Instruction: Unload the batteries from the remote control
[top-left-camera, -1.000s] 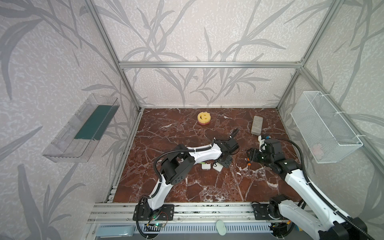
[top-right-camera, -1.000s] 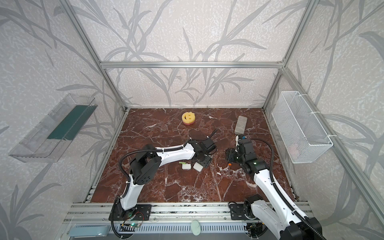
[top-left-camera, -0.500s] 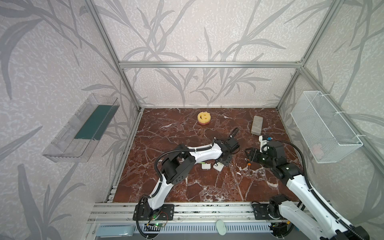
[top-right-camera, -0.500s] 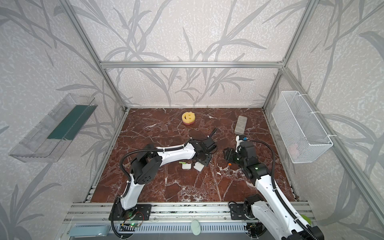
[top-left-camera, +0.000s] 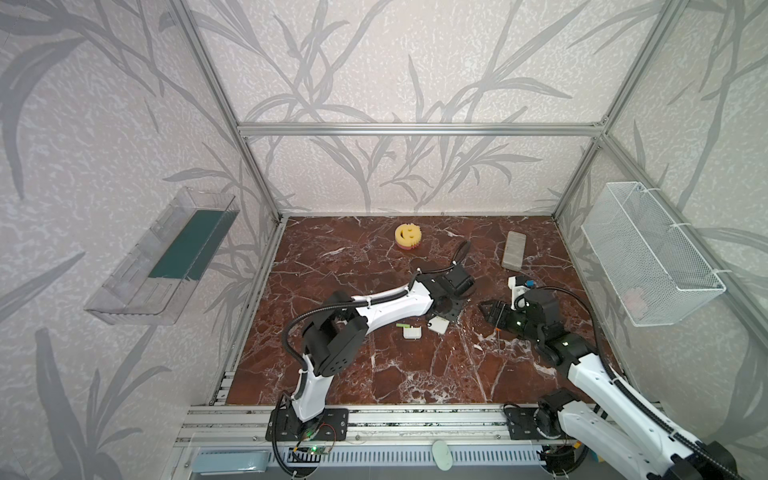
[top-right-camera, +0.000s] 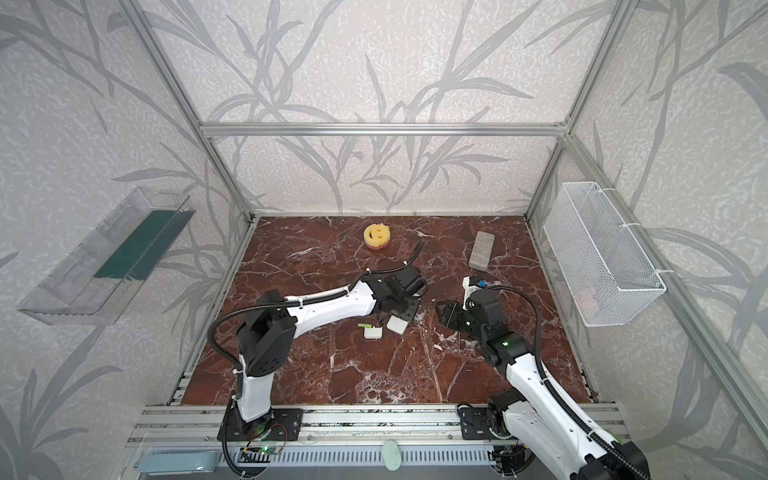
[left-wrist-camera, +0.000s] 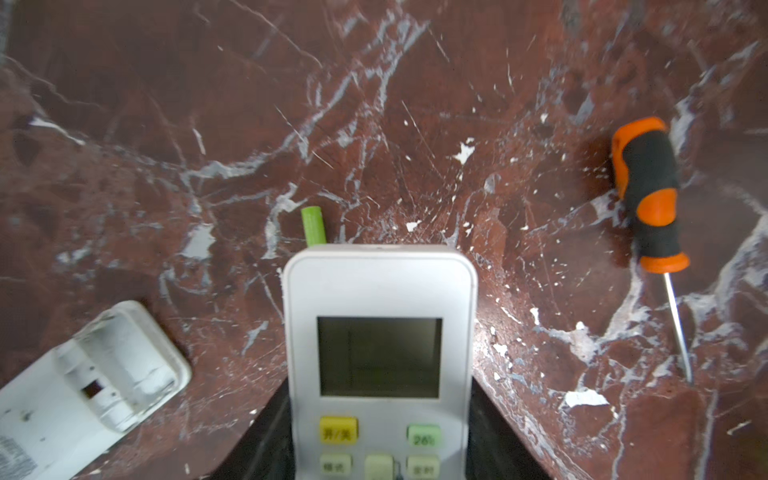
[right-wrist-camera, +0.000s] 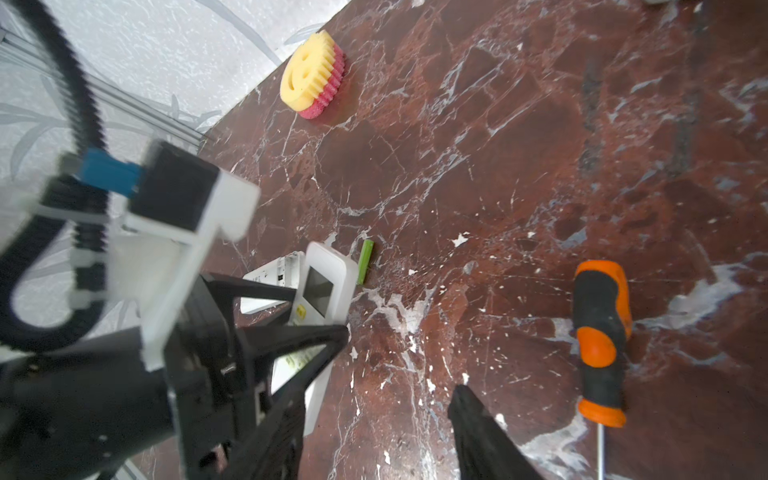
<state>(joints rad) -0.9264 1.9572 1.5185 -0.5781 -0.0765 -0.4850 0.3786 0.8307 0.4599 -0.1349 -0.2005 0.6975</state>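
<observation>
Battery lies half hidden behind the held remote control.

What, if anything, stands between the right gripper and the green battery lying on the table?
The left gripper, shut on the white remote, sits between the right gripper and the battery in both top views; the remote's end is right beside the battery.

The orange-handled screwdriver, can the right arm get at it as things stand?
Probably yes. The screwdriver lies alone on bare marble close beside the right gripper, whose jaws look open and empty; the left gripper, holding the remote, sits clear of it.
</observation>
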